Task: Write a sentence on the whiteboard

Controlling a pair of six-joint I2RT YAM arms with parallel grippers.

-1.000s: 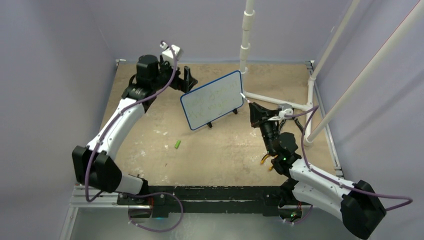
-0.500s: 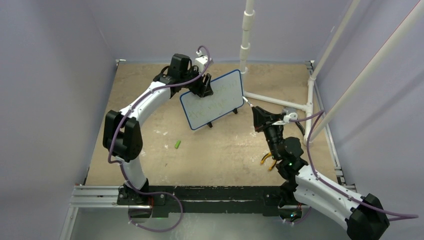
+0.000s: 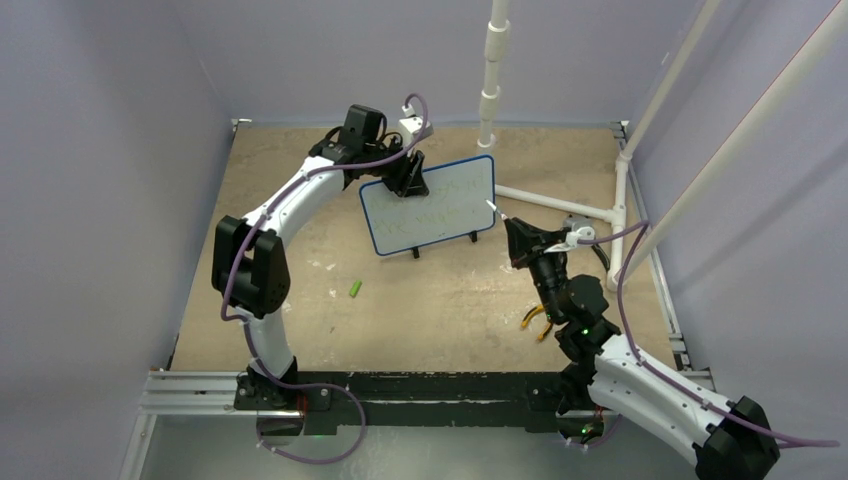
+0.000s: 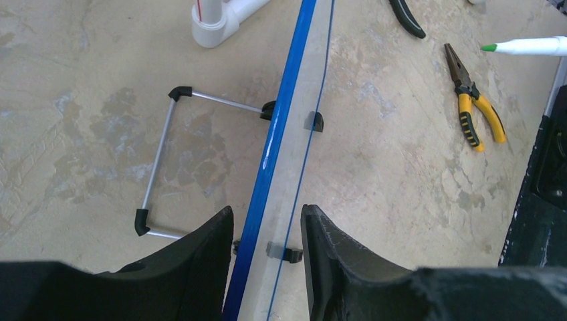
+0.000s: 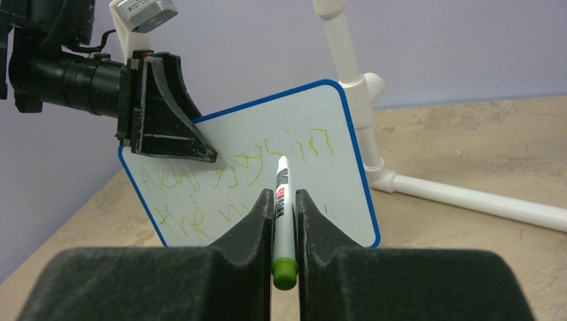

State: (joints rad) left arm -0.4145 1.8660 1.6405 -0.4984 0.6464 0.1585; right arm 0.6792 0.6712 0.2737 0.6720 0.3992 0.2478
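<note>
The small blue-framed white whiteboard (image 3: 440, 205), stood upright on the tan tabletop (image 3: 300, 270), is straddled at its top edge by the partly open left gripper (image 4: 266, 208), while a white green-tipped marker (image 5: 281, 175) is pinched in the right gripper (image 5: 284, 194), pointed lengthwise at the green sentence (image 5: 247, 164) just ahead.

lab test cell: purple walls (image 3: 100, 150), pvc frame (image 3: 490, 80), scuffed tabletop (image 3: 450, 300).

From above, the sentence (image 3: 430, 208) is too small to read; in the right wrist view the left jaws cover the whiteboard's (image 5: 334, 200) upper left corner; the right jaws and marker (image 5: 282, 180) hide the second row's middle; whether the left jaws touch the board is unclear.
</note>
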